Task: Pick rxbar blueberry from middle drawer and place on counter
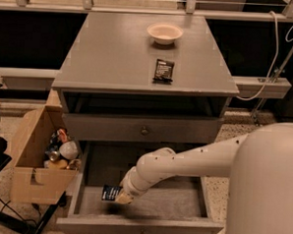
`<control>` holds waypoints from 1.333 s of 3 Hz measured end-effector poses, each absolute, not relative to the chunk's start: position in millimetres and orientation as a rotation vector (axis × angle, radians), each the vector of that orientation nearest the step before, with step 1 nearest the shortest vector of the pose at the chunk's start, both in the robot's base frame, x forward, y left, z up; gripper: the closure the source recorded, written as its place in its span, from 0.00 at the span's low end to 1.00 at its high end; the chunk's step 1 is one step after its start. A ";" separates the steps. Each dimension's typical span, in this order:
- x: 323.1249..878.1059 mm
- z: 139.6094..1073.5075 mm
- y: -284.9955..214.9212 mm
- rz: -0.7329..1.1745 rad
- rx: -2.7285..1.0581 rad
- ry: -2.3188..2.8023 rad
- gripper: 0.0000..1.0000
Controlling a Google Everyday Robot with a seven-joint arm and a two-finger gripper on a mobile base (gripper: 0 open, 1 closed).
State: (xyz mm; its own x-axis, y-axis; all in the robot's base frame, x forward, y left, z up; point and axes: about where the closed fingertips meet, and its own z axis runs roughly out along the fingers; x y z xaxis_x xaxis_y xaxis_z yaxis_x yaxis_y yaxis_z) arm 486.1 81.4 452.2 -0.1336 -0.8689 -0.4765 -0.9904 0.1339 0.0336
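Raised about level with the middle drawer's rim, near its front-left corner, the fingers (121, 197) touch the rxbar blueberry (110, 192) just left of them; their grip holds it; bare tray floor lies rightward.

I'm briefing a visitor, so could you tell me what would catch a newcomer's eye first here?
The big white robot arm reaches in from the right, its gripper lifting the rxbar blueberry over the open middle drawer at its front left. Above, the counter carries a black-wrapped bar near its front edge and a pale bowl at the back.
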 end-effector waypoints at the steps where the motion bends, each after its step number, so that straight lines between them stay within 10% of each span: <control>1: 450.4 531.1 91.7 0.508 -1.849 2.011 1.00; 4: 501.6 806.0 110.6 0.387 -1.658 1.972 1.00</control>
